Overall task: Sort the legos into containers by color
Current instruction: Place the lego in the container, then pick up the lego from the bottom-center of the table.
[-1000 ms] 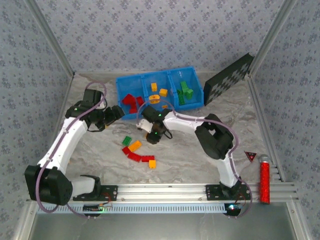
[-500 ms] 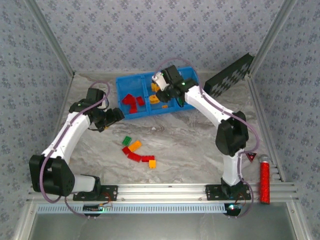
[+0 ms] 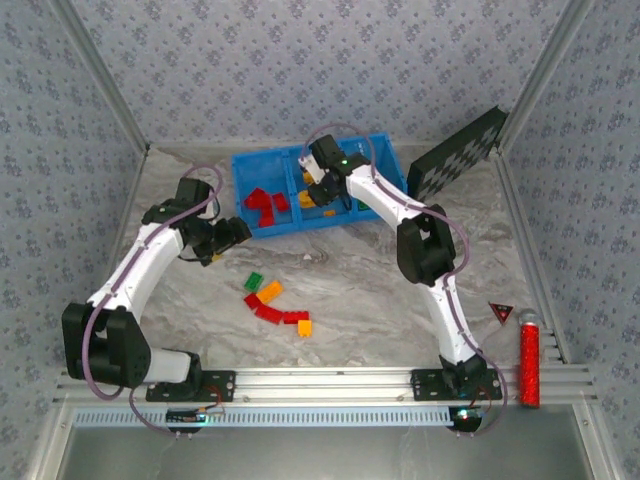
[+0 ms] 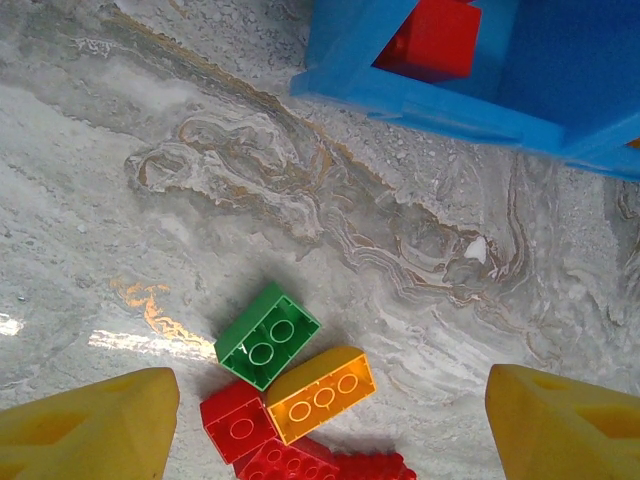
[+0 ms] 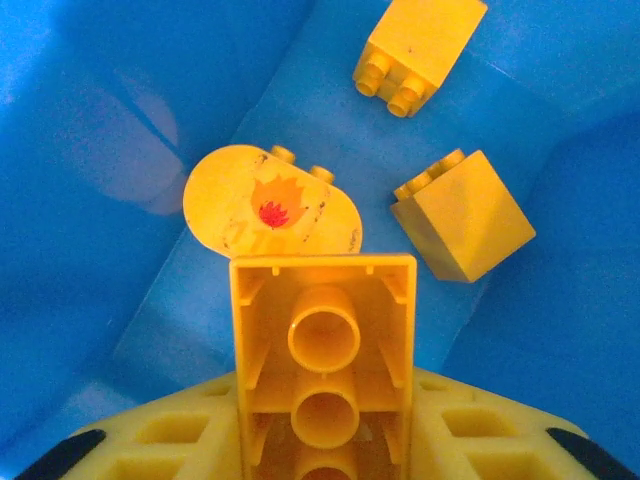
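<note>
Hovering with the right gripper [image 3: 322, 188] over the middle compartment of the blue tray [image 3: 246, 160], at 12 o'clock on the table [image 3: 380, 290]. Carrying a long yellow brick [image 5: 322, 340] between the fingers, hollow underside turned up toward the wrist camera; clamped hard or loose, impossible to tell. Right spot, by the look of it: a yellow flame-printed piece [image 5: 270, 205] and two yellow cubes [image 5: 462, 215] lying below, so matching colour with colour. Red bricks [image 3: 262, 205] parked in the compartment at 9 o'clock of that one. Waiting with the left gripper [image 3: 236, 232] off the tray's 8 o'clock corner, fingertips [image 4: 100, 425] spread wide and empty, looking down on the loose pile [image 3: 275, 302] of green brick [image 4: 266, 335], orange brick [image 4: 320, 392] and reds, at 6 o'clock of the tray. Probably lined up for the next pick, clear of the other arm's drop.
</note>
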Robot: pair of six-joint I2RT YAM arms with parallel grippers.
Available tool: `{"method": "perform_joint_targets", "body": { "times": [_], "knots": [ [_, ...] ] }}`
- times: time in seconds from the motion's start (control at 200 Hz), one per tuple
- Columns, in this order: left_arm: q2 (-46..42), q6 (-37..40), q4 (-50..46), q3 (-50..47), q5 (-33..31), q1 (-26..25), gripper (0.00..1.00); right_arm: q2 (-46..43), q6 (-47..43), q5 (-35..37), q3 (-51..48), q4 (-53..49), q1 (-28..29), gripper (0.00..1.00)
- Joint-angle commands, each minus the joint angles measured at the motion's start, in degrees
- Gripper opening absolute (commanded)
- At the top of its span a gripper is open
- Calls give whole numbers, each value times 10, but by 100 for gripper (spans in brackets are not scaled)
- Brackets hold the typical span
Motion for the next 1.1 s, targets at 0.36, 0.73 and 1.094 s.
{"method": "perform_joint_targets", "body": {
  "times": [0.36, 0.73, 1.094],
  "knots": [
    [11, 8, 9, 15, 8, 5, 81, -183, 213, 47, -78, -92, 43, 64],
    [-28, 46, 36, 9, 35, 40, 82, -370, 549, 58, -368, -114, 205, 77],
    [-62, 81, 43, -4, 46, 44, 83, -344, 753, 29, -469, -46, 335, 80]
  ]
}}
